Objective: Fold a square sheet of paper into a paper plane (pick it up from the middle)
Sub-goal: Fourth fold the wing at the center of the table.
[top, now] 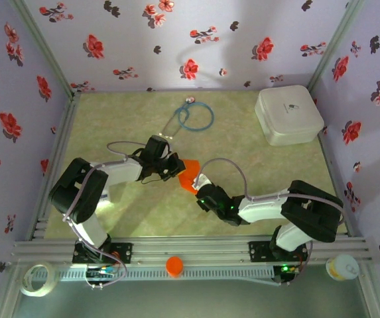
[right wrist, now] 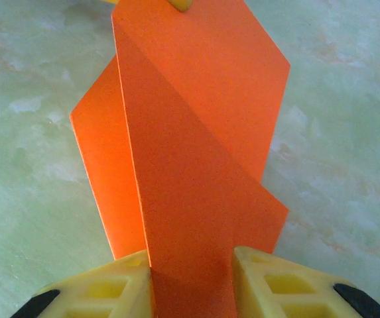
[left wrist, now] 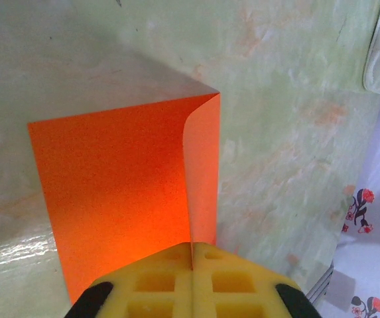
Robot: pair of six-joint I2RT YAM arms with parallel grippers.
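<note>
**A:** What sits over the middle of the table (top: 262, 172)?

**B:** The orange sheet of paper (top: 188, 177), partly folded, held up between the two arms.

**A:** And the left gripper (left wrist: 191, 250)?

**B:** Its yellow pads are pressed together, pinching one edge of the sheet. A flap curls over beside the fold (the crease runs straight into the seam between the pads).

**A:** The right gripper (right wrist: 193, 262)?

**B:** Its fingers stand apart with the folded paper running up between them. Whether they squeeze it, I cannot tell from here.

**A:** Anything else nearby?

**B:** A white rounded box (top: 288, 114) in the far right corner, a blue cable loop (top: 196, 116) at the far side, and a small orange cap (top: 174, 265) on the front rail. All are well apart from the sheet.
</note>
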